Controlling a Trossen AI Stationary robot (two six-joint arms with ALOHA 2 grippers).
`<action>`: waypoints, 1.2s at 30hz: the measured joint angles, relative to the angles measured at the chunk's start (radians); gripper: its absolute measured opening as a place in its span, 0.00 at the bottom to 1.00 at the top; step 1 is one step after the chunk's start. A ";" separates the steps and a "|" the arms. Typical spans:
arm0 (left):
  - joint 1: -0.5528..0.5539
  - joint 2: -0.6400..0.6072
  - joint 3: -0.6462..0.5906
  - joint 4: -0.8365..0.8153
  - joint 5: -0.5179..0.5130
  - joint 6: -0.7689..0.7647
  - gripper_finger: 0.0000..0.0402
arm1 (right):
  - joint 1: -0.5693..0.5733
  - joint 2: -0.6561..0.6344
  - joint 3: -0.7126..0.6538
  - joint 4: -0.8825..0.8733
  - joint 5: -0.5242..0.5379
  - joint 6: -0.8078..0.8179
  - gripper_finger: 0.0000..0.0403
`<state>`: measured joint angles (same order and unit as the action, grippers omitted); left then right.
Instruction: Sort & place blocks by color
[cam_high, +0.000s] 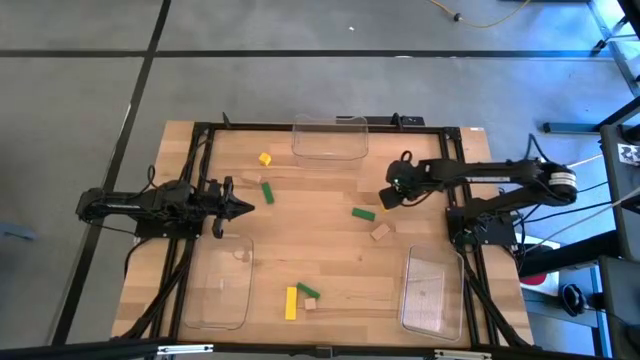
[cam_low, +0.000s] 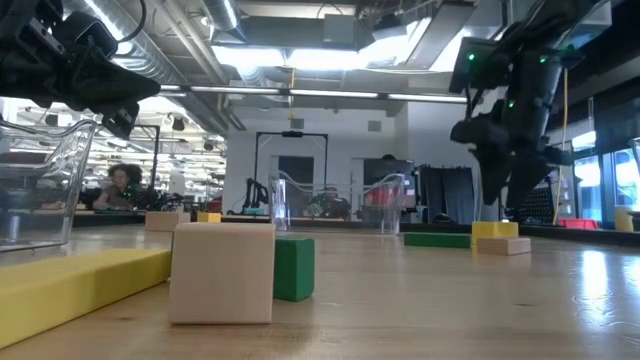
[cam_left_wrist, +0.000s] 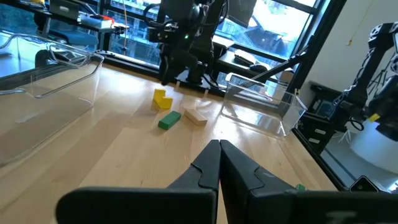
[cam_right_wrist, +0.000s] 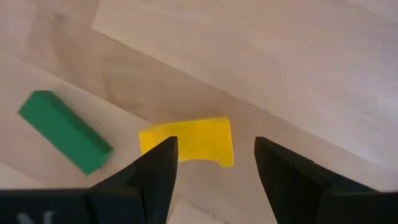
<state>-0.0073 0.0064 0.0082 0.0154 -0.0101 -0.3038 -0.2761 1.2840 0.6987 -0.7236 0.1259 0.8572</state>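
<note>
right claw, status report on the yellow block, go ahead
Right claw open, hanging over a yellow block on the table, not gripping. Green block lies beside it, apart. Left claw shut, waiting at table's left.

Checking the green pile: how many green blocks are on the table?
3 green blocks: one by the left gripper, one mid-table, one beside the long yellow block. Arms might hide more.

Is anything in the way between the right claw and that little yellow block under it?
Nothing visible. The right gripper hangs open directly over the yellow block, bare wood around it. The nearest thing, a green block, lies off to one side, outside the fingers.
</note>
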 joint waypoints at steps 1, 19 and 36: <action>0.000 0.000 0.000 0.000 0.000 0.000 0.00 | -0.003 0.014 0.000 0.004 -0.005 -0.003 0.54; 0.000 0.000 0.000 0.000 0.000 0.000 0.00 | -0.003 0.157 -0.002 0.042 -0.032 -0.003 0.36; 0.000 0.000 0.000 0.000 0.000 0.000 0.00 | 0.000 0.035 0.034 -0.042 -0.031 -0.116 0.07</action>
<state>-0.0072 0.0065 0.0080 0.0154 -0.0102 -0.3037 -0.2760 1.3186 0.7326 -0.7657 0.0947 0.7415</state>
